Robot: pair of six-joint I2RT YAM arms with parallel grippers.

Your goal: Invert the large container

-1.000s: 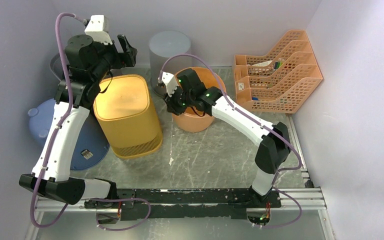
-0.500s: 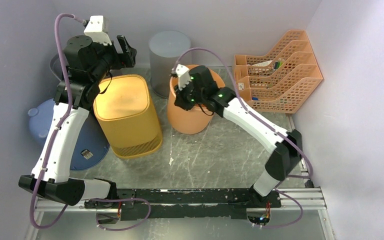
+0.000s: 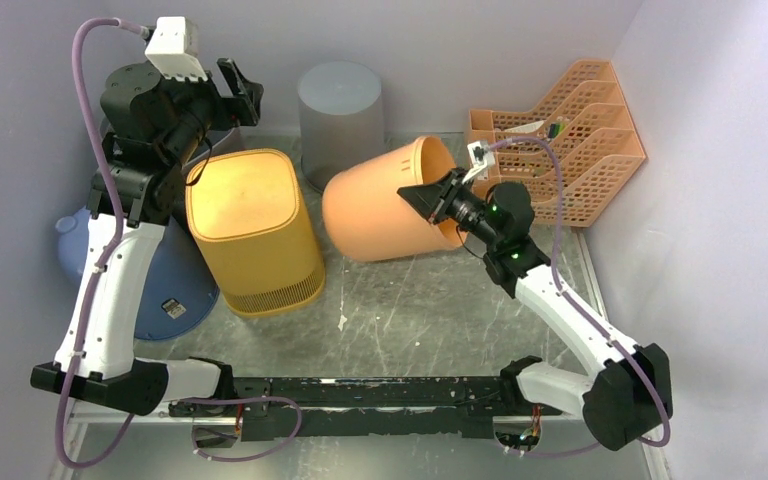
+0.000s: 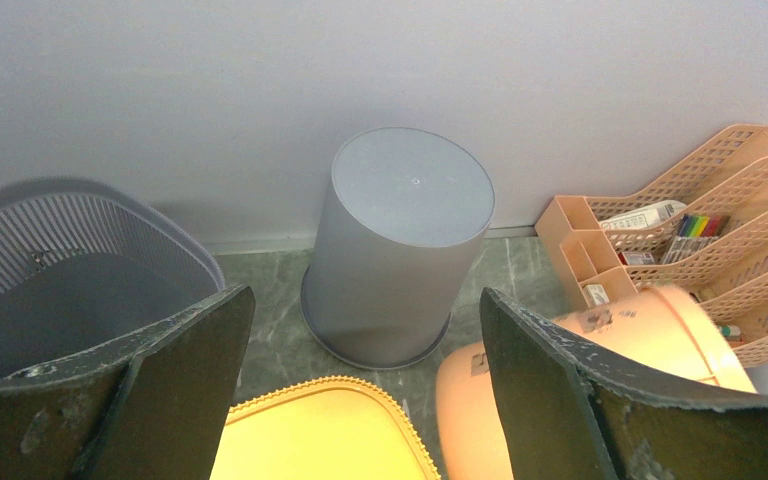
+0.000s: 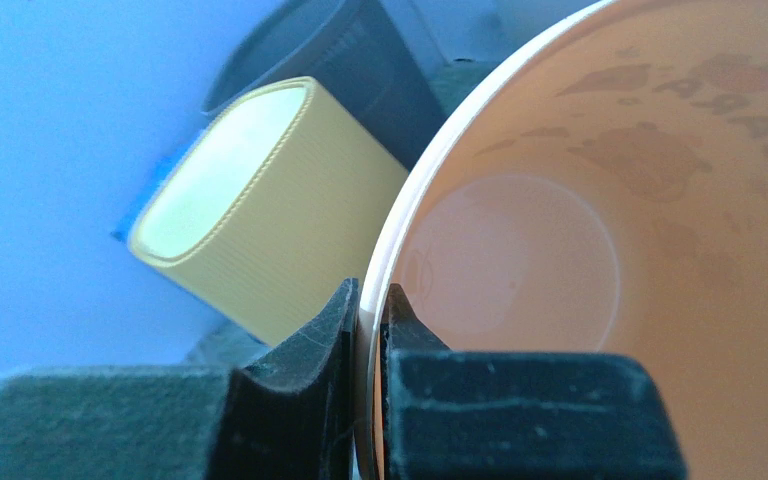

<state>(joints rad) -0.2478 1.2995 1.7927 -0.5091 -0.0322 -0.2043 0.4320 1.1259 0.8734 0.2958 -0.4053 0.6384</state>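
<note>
The orange bucket lies tipped on its side at the table's middle, its mouth facing right and its base toward the yellow bin. My right gripper is shut on the bucket's rim, one finger inside and one outside, as the right wrist view shows with the bucket's stained inside beyond. My left gripper is open and empty, held high above the back left, over the yellow bin and grey bin in the left wrist view. The bucket's side shows there too.
A yellow ribbed bin stands upside down just left of the bucket. A grey bin stands upside down at the back wall. An orange file rack is at the back right. A blue lid and a grey basket are at the left.
The right gripper has tipped the orange bucket from upright onto its side, mouth to the right, while the right arm swung right. The left arm rose slightly and shifted left.
</note>
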